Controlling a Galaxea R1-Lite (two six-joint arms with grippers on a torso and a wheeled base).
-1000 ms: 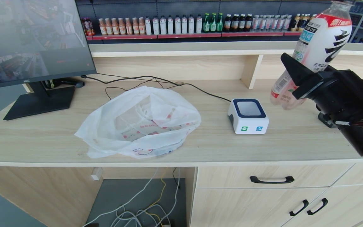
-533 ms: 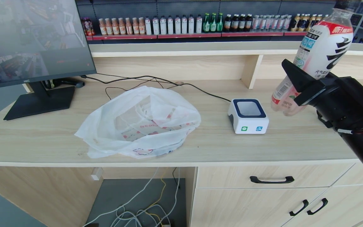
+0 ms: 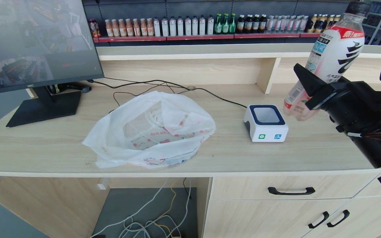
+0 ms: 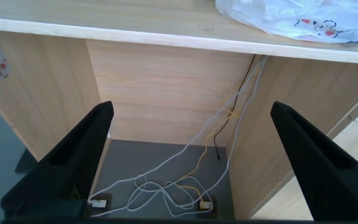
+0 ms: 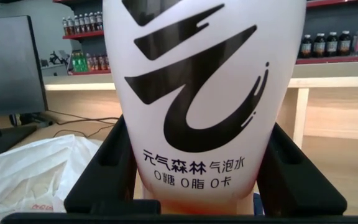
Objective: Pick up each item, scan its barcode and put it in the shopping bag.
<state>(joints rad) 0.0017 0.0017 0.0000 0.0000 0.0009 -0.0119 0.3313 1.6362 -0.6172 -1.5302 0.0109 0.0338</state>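
Wooden counter [image 3: 45,145], long, with drawers below on the right.

Monitor [image 3: 35,43] stands at the counter's left rear, screen lit.

Shopping bag [image 3: 150,129], white plastic, lies slumped mid-counter with its mouth open upward. Print shows through the film; I cannot tell what is inside.

Right gripper [image 3: 319,87] hangs in the air over the counter's right end. Its black fingers [image 5: 104,168] are clamped on either side of the bottle [image 3: 329,59], touching the label.

The bottle holds a pale pink drink and has a white label. It is tilted, dark cap up and away, base down. The base hangs just right of the scanner, clear of the counter, and the barcode strip faces left.

Left gripper [image 4: 191,162] is low in front of the counter, jaws spread wide, holding nothing.

Scanner [image 3: 266,123], a small white box with a dark-rimmed window facing up, sits between bag and bottle.

Cables [image 4: 185,180] lie on the floor under the counter.
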